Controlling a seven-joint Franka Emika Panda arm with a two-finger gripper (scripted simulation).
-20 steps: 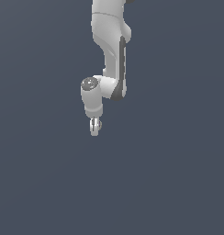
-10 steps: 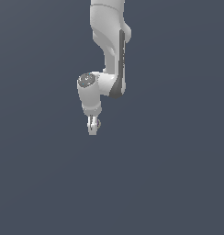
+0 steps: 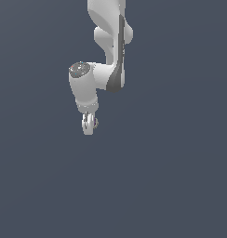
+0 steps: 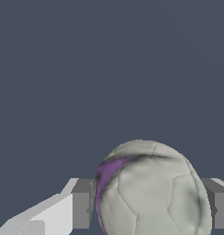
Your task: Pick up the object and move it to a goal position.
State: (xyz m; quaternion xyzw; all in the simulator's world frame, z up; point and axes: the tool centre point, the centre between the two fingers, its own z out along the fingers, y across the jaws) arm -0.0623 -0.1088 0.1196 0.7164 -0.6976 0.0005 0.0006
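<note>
Between the jaws, a round, panelled grey-white ball (image 4: 153,193), purple-streaked.

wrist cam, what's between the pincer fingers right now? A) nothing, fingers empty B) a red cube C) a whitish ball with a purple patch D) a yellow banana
C: in the wrist view a whitish ball with a purple patch sits between the grey pads of the pincer, one pad on each side of it.

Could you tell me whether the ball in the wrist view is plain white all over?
No, the ball is mostly whitish grey but carries a purple patch on one side, next to an end effector finger.
</note>
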